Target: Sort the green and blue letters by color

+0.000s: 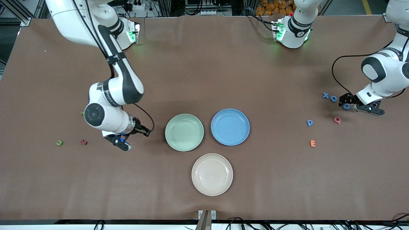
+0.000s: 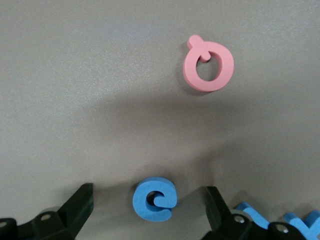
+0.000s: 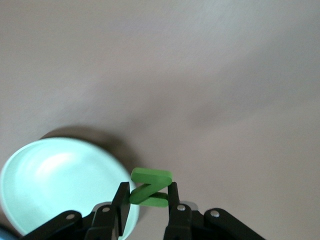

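Note:
My right gripper (image 1: 123, 143) is shut on a green letter N (image 3: 150, 187), held over the table just beside the green plate (image 1: 184, 132), toward the right arm's end. The N sits crosswise between the right gripper (image 3: 147, 197) fingers, at the green plate's (image 3: 60, 175) edge. My left gripper (image 1: 353, 104) is open and low, straddling a blue G (image 1: 346, 106) without touching it. In the left wrist view the G (image 2: 154, 200) lies between the left gripper's (image 2: 150, 210) spread fingers. Blue X (image 1: 325, 95), D (image 1: 333, 98) and P (image 1: 309, 123) lie nearby. A green hook-shaped letter (image 1: 59, 142) lies at the right arm's end.
A blue plate (image 1: 230, 126) stands beside the green one, and a pale pink plate (image 1: 212, 174) is nearer the camera. A pink Q (image 1: 337, 120) (image 2: 208, 63) and an orange E (image 1: 312, 143) lie near the blue letters. A dark red letter (image 1: 83, 142) lies beside the green hook.

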{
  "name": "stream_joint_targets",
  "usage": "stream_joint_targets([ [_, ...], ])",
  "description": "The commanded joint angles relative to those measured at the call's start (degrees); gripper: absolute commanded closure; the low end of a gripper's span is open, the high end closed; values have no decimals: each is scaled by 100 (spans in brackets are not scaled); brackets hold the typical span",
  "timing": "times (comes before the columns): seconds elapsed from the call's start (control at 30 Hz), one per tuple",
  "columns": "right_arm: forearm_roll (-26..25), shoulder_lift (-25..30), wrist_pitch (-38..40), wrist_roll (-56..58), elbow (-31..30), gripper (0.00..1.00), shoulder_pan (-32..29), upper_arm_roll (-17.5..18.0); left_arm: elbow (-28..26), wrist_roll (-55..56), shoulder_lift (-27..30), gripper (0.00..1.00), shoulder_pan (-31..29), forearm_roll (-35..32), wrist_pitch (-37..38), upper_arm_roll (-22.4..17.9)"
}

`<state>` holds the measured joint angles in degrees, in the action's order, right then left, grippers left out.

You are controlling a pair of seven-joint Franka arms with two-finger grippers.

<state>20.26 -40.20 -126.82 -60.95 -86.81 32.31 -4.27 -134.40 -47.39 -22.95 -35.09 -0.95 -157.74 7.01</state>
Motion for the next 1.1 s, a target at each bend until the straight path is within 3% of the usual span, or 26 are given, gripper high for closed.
stream_joint_targets([
  [0.0, 110, -374, -264, -285, 296, 83, 170, -48, -16, -218, -25, 0, -94, 138, -117, 55],
  [0.2, 101, -673, -379, -461, 498, 83, 293, -48, 2, -227, -25, 6, -94, 138, -117, 55],
  [0.4, 92, -735, -458, -497, 507, 80, 329, -48, 11, -227, -34, 34, -94, 138, -117, 55],
  [0.47, 92, -735, -458, -505, 507, 65, 329, -48, 19, -218, -42, 40, -85, 138, -117, 55],
  [0.67, 22, -779, -458, -497, 498, 1, 337, -57, 46, -218, -78, 51, -94, 138, -117, 55],
  [1.07, -83, -735, -458, -453, 489, 0, 390, -83, 90, -218, -130, 62, -85, 138, -117, 55],
])
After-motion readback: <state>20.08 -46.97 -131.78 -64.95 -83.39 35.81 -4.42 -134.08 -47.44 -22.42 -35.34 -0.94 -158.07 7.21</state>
